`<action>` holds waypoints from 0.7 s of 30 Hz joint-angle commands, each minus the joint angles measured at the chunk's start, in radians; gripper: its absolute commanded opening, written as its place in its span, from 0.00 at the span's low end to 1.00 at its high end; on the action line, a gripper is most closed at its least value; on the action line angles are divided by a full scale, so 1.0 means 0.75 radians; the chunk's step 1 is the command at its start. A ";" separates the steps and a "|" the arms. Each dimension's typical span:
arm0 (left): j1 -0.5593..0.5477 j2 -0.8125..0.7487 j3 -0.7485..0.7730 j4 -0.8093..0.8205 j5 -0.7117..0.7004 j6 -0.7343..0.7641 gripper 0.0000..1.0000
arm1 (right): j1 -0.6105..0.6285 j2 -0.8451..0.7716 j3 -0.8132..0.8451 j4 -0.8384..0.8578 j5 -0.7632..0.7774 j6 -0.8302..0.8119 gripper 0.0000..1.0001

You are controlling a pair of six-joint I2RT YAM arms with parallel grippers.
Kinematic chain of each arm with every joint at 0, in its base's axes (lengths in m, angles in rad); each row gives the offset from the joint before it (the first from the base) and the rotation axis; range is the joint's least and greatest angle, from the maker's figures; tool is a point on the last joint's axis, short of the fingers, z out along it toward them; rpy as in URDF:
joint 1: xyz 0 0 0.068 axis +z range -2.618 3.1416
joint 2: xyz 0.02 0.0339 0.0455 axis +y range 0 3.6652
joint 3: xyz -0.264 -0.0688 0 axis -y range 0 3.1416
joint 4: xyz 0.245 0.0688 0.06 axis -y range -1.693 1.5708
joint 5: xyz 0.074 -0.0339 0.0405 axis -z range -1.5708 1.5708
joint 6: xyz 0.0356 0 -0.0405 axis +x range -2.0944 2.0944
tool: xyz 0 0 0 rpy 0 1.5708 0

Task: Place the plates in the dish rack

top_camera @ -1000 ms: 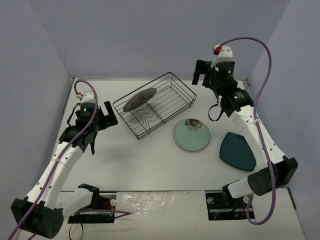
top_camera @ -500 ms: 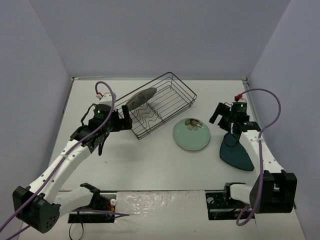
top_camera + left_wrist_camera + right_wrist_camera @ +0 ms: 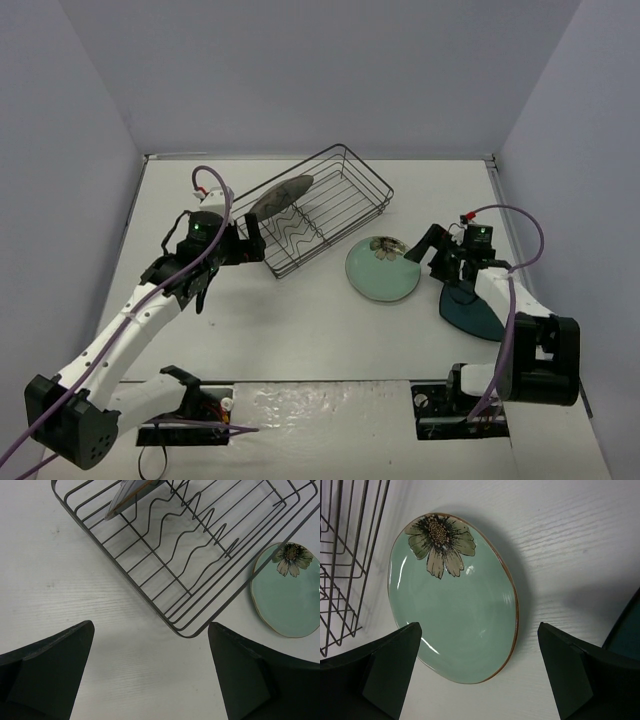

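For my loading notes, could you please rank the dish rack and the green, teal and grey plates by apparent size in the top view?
1. dish rack
2. green plate
3. grey plate, tilted on edge, looks narrow
Teal plate: partly hidden by the right arm, unranked.

A dish rack (image 3: 320, 215) is showing black wire with wavy dividers. One plate (image 3: 280, 196) is showing grey. The mint-green plate (image 3: 452, 600) is displaying a cream-petalled flower with a dark speckled centre and a thin brown rim. Another plate (image 3: 475, 310) is showing plain dark teal. The table (image 3: 300, 330) is appearing white, the walls (image 3: 300, 70) pale lavender.
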 commanded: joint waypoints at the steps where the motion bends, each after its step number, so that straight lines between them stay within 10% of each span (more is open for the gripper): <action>1: -0.007 -0.043 0.019 0.081 -0.029 0.024 0.97 | -0.029 0.057 -0.040 0.184 -0.178 0.030 1.00; 10: -0.007 -0.044 0.025 0.065 -0.051 0.024 0.97 | -0.076 0.238 -0.112 0.356 -0.250 0.060 0.98; 21: -0.007 -0.060 0.023 0.057 -0.085 0.020 0.97 | -0.084 0.412 -0.168 0.523 -0.344 0.134 0.64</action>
